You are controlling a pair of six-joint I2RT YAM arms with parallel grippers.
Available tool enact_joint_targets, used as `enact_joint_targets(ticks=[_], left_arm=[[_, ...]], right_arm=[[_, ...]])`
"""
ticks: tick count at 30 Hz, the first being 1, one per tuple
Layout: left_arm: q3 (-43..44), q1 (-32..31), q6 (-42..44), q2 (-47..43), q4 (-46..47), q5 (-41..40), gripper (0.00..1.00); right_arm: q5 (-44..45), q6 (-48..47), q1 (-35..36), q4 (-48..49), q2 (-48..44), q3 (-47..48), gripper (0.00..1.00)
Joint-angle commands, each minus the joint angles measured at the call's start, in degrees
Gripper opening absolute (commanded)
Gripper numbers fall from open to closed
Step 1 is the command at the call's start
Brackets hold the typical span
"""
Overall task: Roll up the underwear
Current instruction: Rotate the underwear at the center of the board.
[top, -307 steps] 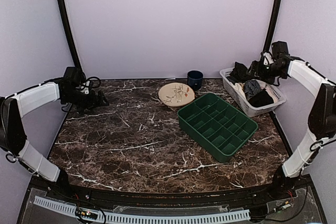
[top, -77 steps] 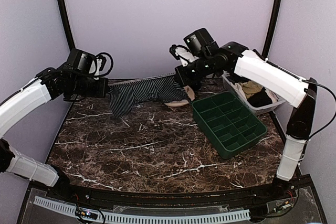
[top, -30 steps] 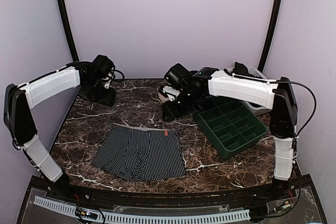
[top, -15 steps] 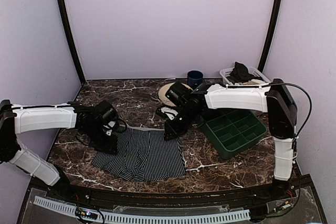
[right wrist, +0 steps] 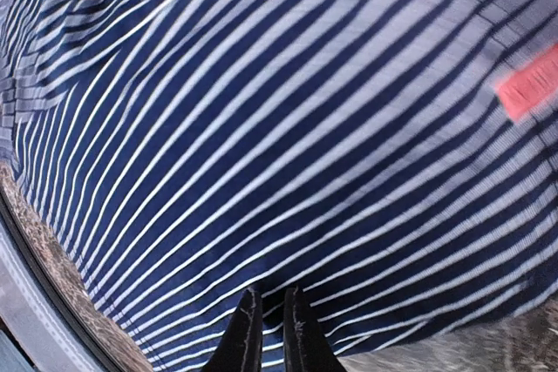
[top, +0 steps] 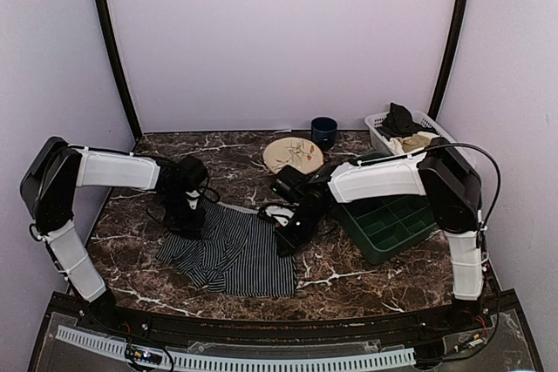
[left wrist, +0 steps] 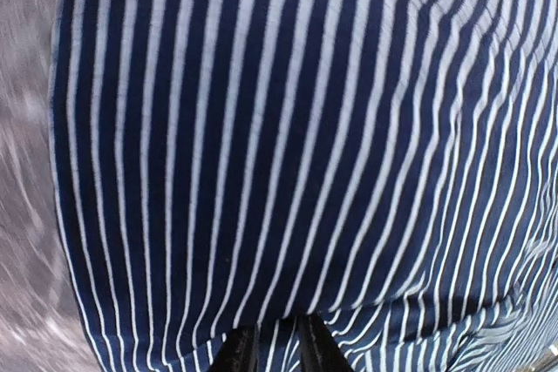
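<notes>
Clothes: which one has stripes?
The underwear lying on the table; it is navy with white pinstripes. The clothes in the basket are plain black and tan.

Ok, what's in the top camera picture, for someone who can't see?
The left claw and right claw pinch striped navy underwear lying on a dark marble table. A green tray, plate, cup and clothes basket sit nearby.

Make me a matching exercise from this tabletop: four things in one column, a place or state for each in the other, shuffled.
1 underwear
2 green tray
3 plate
4 white basket

A holds clothes, far right
B beside the dark cup
C nearest the front, pinstriped
D split into compartments

Pairs: 1-C, 2-D, 3-B, 4-A
</notes>
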Motion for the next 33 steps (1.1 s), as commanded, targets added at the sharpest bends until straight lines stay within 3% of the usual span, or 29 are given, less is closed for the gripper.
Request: enact_joint_targets(ticks=[1, 5, 10, 15, 19, 23, 33], left_arm=[[8.5, 2.76, 8.03, 8.6, 1.33, -4.12, 0.19], [20.77, 3.65, 14.69, 16.45, 0.47, -3.65, 0.22], [29.02, 3.64, 17.64, 14.75, 0.73, 1.63, 0.39], [24.27, 3.67, 16.19, 7.16, 0.99, 5.54, 0.46], [17.01, 3.71, 13.56, 1.63, 2.95, 6.93, 0.46], [11.6, 3.68, 11.27, -2.03, 4.63, 8.16, 0.5], [7.44, 6.44, 9.67, -6.08, 6.2, 11.65, 0.6]], right_arm=[[-0.56, 1.7, 6.77, 1.67, 1.78, -3.05, 0.1], [-4.48, 5.54, 12.09, 2.51, 3.31, 2.78, 0.11], [-4.47, 6.94, 10.68, 1.25, 1.76, 8.65, 0.14], [-3.52, 8.57, 4.11, 8.12, -5.46, 1.71, 0.19], [-2.98, 5.17, 1.43, 5.76, -1.98, 3.96, 0.18], [-4.3, 2.83, 1.52, 5.07, 1.41, 5.47, 0.17], [-6.53, 3.62, 7.0, 7.47, 0.43, -6.24, 0.15]])
